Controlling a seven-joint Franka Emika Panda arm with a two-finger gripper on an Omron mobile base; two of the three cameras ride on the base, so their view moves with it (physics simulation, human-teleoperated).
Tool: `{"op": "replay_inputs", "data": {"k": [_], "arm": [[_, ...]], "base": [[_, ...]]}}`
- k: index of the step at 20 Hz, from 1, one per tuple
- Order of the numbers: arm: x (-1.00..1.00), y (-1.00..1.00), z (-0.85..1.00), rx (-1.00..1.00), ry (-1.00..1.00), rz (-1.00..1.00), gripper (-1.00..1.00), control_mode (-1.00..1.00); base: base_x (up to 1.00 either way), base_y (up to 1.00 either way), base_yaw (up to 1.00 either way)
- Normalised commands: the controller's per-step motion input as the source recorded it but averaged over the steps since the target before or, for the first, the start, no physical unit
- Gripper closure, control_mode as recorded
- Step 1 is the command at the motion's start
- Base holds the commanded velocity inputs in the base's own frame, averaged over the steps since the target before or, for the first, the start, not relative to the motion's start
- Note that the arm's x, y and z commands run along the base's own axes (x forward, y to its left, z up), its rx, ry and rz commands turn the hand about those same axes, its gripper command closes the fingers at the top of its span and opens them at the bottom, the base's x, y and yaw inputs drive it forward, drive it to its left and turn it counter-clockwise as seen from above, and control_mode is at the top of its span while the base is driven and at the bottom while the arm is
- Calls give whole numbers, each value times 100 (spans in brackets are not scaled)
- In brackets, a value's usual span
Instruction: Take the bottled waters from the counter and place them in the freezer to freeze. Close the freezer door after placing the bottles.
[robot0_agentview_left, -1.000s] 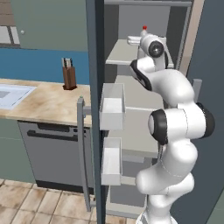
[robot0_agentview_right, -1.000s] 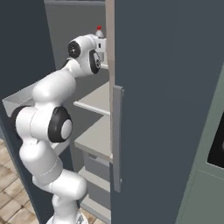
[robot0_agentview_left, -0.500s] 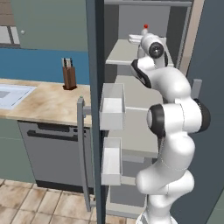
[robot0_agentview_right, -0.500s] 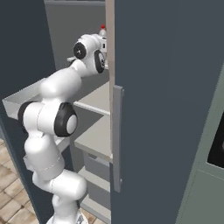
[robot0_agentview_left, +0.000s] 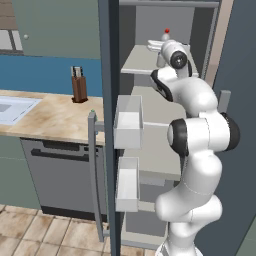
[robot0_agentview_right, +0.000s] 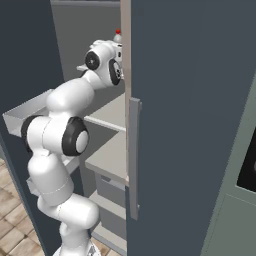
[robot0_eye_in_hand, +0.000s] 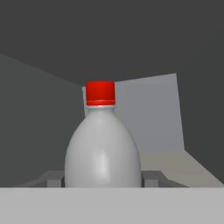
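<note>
Here the hand view shows the gripper (robot0_eye_in_hand: 103, 179) clasping the upright red-capped bottle (robot0_eye_in_hand: 102, 144), while base views reveal just its cap and part of its body.

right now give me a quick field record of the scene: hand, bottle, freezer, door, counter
hand: closed around the red-capped bottle
red-capped bottle: upright, whitish, inside the freezer at an upper shelf
freezer: pale shelves visible
freezer door: open, white bins on its inner side
counter: knife block standing on it
</note>
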Motion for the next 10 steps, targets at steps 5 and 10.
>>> {"op": "replay_inputs", "data": {"k": [5,10], "arm": [[0,1,-54,-8,6,0,100,-100],[0,0,-22,-4,5,0,100,-100]], "base": [[0,0,0],[0,0,0]]}}
